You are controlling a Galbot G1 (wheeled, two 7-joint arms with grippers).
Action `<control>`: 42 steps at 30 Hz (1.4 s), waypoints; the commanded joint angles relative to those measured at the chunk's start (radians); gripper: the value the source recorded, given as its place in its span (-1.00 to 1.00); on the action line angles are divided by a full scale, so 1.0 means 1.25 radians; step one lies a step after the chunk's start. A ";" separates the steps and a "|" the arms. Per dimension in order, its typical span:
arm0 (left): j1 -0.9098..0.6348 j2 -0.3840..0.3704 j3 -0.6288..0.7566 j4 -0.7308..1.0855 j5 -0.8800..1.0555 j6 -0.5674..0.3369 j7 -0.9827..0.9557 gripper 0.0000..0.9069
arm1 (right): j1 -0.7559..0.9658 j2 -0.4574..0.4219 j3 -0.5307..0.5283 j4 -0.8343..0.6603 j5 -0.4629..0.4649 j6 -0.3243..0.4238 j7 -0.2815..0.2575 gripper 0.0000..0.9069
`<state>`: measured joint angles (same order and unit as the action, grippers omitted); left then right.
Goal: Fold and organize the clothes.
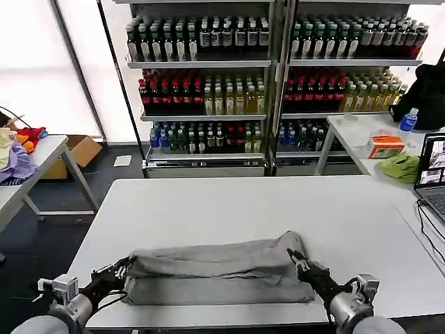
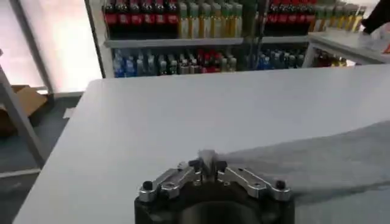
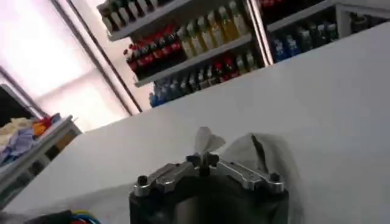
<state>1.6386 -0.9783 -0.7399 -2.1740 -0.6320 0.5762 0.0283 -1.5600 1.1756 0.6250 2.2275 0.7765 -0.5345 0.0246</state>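
White tabletop ahead of me carries the grey shirt point(image 1: 219, 277) stretched between my grippers, left gripper point(image 1: 124, 268) and right gripper point(image 1: 297, 261) each pinched closed on an end, so I'd judge both must lift level and together.

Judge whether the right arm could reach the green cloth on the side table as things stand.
Probably not: the right end effector is shut on the grey shirt, and the green cloth lies far off on another table.
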 commanded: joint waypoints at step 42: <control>-0.010 -0.310 0.156 0.110 0.338 -0.152 -0.074 -1.00 | -0.059 0.041 0.121 -0.125 -0.303 0.328 -0.170 1.00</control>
<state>1.6293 -1.3478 -0.5632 -2.0686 -0.2769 0.4136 -0.1066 -1.6274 1.2228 0.7726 2.0703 0.3853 -0.1377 -0.1883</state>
